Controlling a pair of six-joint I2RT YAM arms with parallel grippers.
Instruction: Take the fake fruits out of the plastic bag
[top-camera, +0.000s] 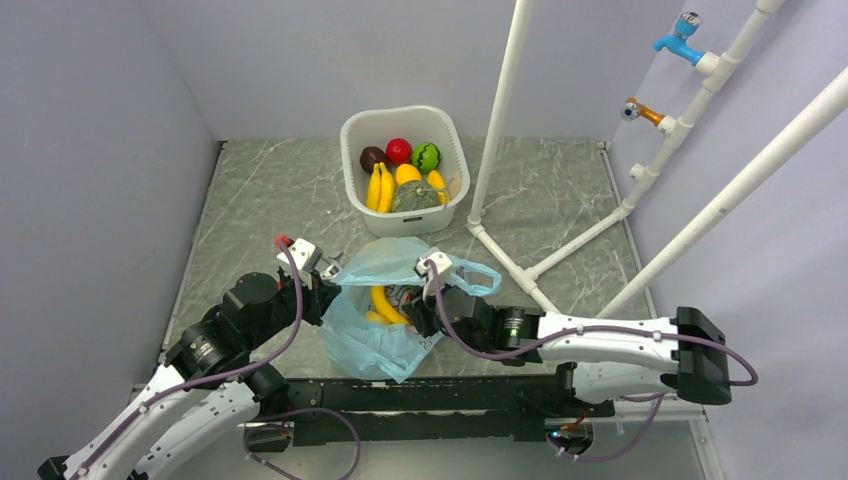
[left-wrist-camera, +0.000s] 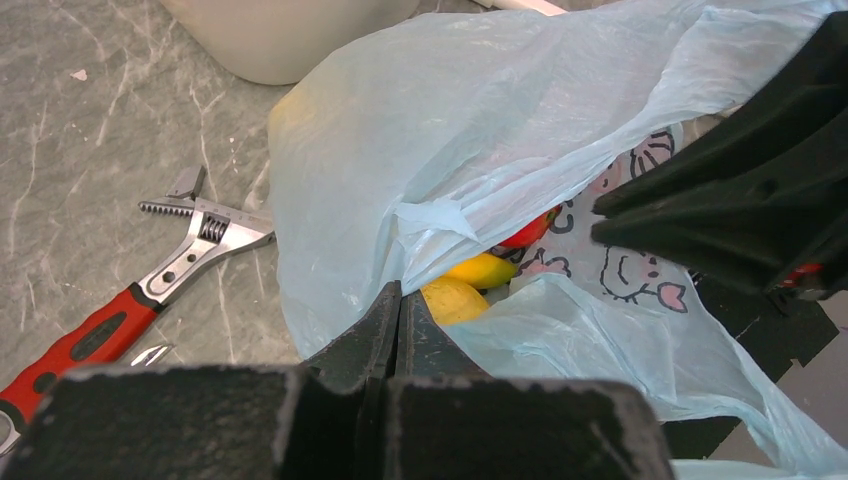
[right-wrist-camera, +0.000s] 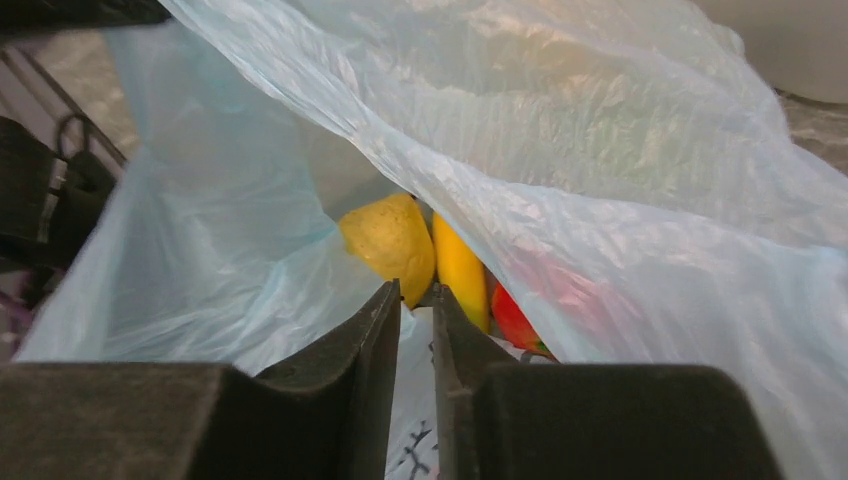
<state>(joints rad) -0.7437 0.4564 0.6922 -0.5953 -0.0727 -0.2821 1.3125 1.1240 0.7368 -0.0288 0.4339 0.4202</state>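
The light-blue plastic bag (top-camera: 368, 345) lies on the table between my two arms with its mouth held apart. My left gripper (top-camera: 328, 291) is shut on the bag's left edge, and my right gripper (top-camera: 426, 317) is slightly open near its right edge. A yellow banana (top-camera: 385, 305) shows inside the open mouth. In the left wrist view my gripper (left-wrist-camera: 398, 291) pinches the bag film (left-wrist-camera: 430, 120) beside a yellow round fruit (left-wrist-camera: 455, 299), the banana (left-wrist-camera: 486, 270) and a red apple (left-wrist-camera: 528, 232). In the right wrist view my gripper (right-wrist-camera: 415, 292) is slightly open in front of the round fruit (right-wrist-camera: 390, 240), banana (right-wrist-camera: 460, 268) and red apple (right-wrist-camera: 514, 320).
A white basket (top-camera: 352, 130) behind the bag holds bananas, a red ball, a dark maroon ball and other fruit. A white pipe frame (top-camera: 500, 120) with taps stands at the back right. A red-handled wrench (left-wrist-camera: 150, 290) lies left of the bag. Grey walls close the sides.
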